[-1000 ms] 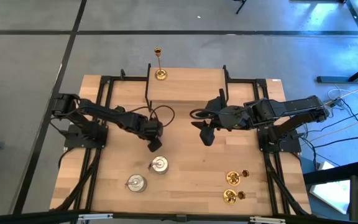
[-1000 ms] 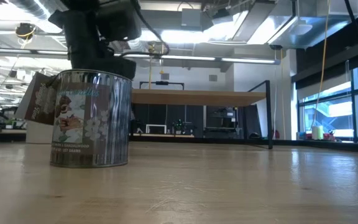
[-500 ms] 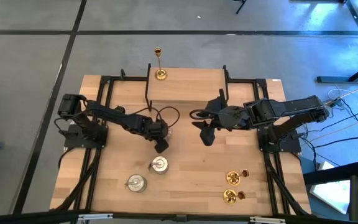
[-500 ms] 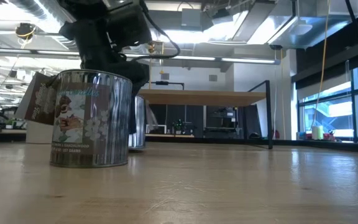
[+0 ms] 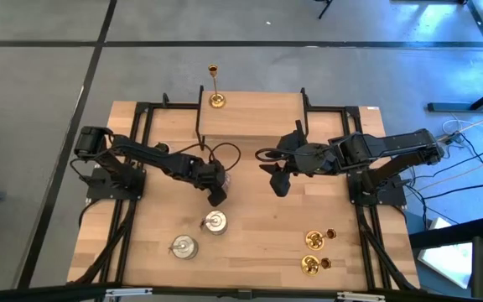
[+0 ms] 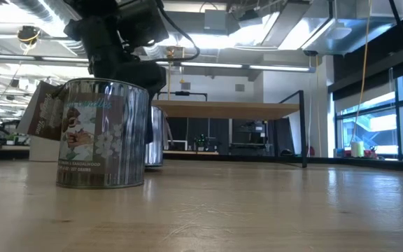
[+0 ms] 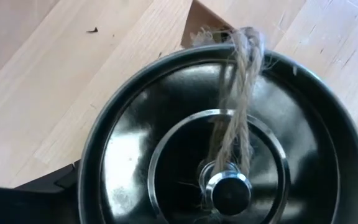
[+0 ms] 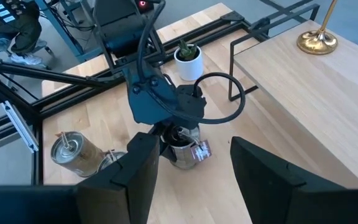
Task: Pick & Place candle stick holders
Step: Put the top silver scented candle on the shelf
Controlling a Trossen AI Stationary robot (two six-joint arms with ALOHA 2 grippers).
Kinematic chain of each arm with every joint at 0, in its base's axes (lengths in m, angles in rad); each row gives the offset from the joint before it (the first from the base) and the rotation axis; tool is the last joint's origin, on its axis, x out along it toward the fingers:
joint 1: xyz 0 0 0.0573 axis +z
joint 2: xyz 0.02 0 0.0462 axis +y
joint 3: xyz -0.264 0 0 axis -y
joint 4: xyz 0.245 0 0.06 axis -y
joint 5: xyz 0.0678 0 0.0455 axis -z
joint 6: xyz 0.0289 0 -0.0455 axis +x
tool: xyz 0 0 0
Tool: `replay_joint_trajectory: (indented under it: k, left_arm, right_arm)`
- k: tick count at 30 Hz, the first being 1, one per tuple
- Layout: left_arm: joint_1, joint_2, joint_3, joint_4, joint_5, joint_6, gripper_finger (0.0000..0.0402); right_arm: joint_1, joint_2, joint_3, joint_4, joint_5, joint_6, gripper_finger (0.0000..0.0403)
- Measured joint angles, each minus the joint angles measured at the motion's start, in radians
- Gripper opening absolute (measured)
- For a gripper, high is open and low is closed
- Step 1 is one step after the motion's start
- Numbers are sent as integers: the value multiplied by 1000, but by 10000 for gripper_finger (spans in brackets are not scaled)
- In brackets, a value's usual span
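Observation:
Three squat silvery candle stick holders show. Two stand free on their bases near the front left (image 5: 215, 222) (image 5: 183, 247). The third (image 8: 182, 152) stands mid-table between the fingers of my left gripper (image 5: 217, 194); its lid knob (image 7: 229, 190) carries twine and a card tag. One gold holder (image 5: 215, 88) stands upright on the raised shelf. Two more gold holders (image 5: 313, 241) (image 5: 311, 264) stand upright at the front right. My right gripper (image 5: 277, 183) hangs open and empty above mid-table. My left gripper spans the third silvery holder across its round wall, one finger on each side just below the rim (image 7: 82, 177). The fingers come from above, slanting down from the table's left. The holder stands upright with its base (image 6: 155, 164) on the table.
The raised wooden shelf (image 5: 250, 113) on black legs stands at the table's far middle. A small white pot with a green plant (image 8: 188, 56) sits on the table beside the left arm. Black frame rails run along both table sides, and bare wood lies in the middle front.
My left gripper has shifted slightly toward the table's right edge and tipped more steeply downward, keeping the same finger gap. The silvery holder between its fingers has moved with it, coming out from behind the nearer holder in the low view, and now stands on the table.

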Motion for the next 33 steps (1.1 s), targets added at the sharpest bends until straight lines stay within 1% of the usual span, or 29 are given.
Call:
replay_joint_trajectory:
  k: [14,17,27,33]
  left_arm:
    - [-7,-9,2,-1,29,-21,382]
    - [-7,-9,23,-33,42,-16,382]
    - [-6,-9,136,-115,20,60,382]
    - [8,-9,139,-136,20,73,382]
  right_arm:
    - [0,0,0,-7,0,0,204]
    - [0,0,0,-16,0,0,204]
    - [0,0,0,-19,0,-3,204]
    - [0,0,0,-19,0,-3,204]
